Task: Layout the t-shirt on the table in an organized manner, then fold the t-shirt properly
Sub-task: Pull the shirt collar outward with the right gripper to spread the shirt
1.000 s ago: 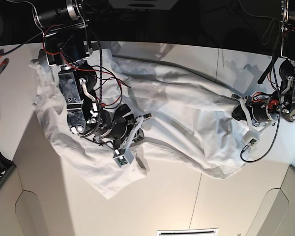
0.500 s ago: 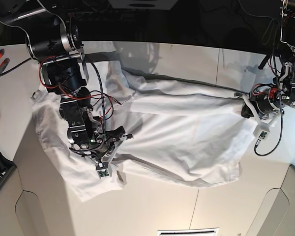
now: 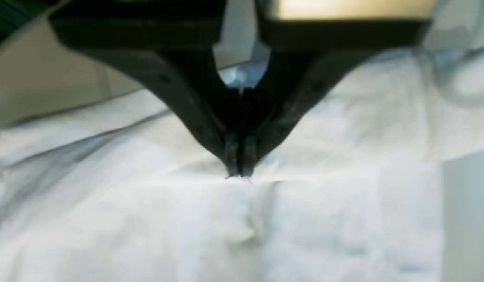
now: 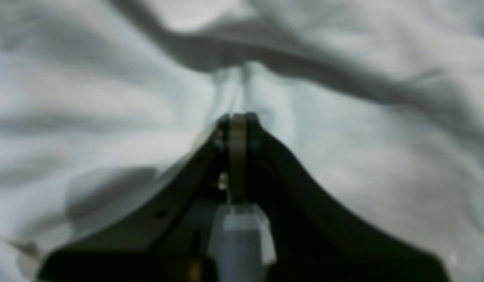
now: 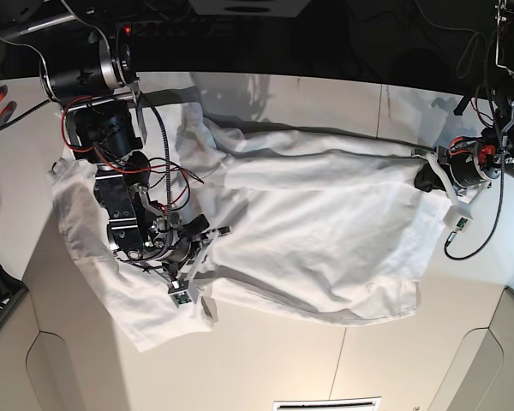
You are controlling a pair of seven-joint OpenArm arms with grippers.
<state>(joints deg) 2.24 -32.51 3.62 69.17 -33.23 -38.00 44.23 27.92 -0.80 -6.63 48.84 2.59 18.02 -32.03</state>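
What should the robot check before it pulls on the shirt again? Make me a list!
1. Left gripper shut on the t-shirt: ok, its tips pinch a little ridge of cloth.
2. Right gripper shut on the t-shirt: ok, fabric bunches up at its closed tips.
3. Shirt pulled flat between the two arms: not ok, folds and wrinkles run across it.
4. Whole shirt lying on the table: cannot tell, the right arm covers part of it.
5. Sleeves and collar laid out neatly: not ok, the cloth near the right arm is crumpled.
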